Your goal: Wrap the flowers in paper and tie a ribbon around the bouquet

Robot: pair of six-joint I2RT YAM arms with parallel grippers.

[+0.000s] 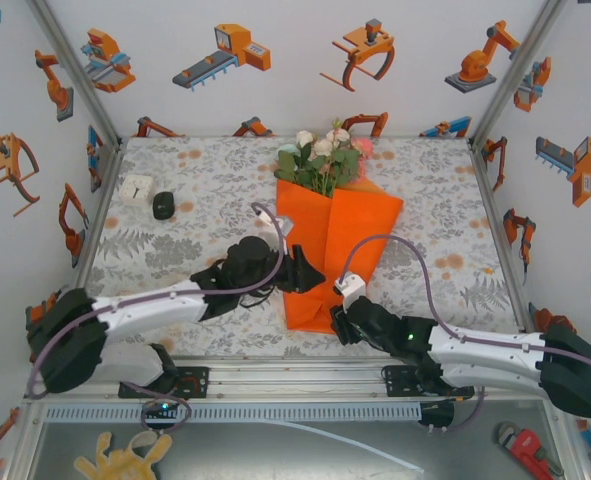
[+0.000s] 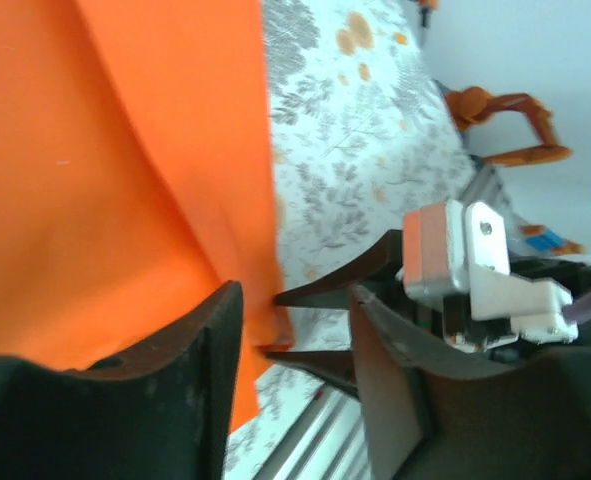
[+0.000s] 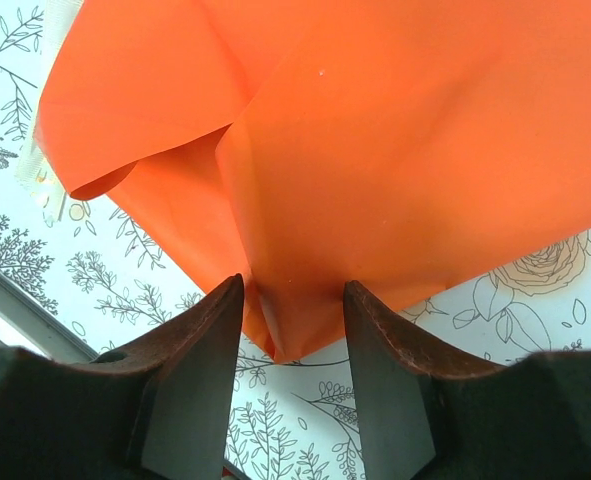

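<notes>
The bouquet lies on the tablecloth, with pink and white flowers (image 1: pixel 325 152) topping a cone of orange paper (image 1: pixel 337 245). My left gripper (image 1: pixel 313 277) hangs in the air over the middle of the cone and is open, with nothing between its fingers (image 2: pixel 207 345). My right gripper (image 1: pixel 338 318) is open astride the cone's bottom tip (image 3: pixel 295 330), and its fingers (image 2: pixel 329 289) show past the left jaws. A cream-white strip, the ribbon (image 3: pixel 41 178), peeks out under the paper's left corner.
A white socket block (image 1: pixel 135 188) and a small black object (image 1: pixel 164 206) sit at the back left of the table. The metal front rail (image 1: pixel 295 375) runs just below the cone's tip. Printed walls close in the left, right and back.
</notes>
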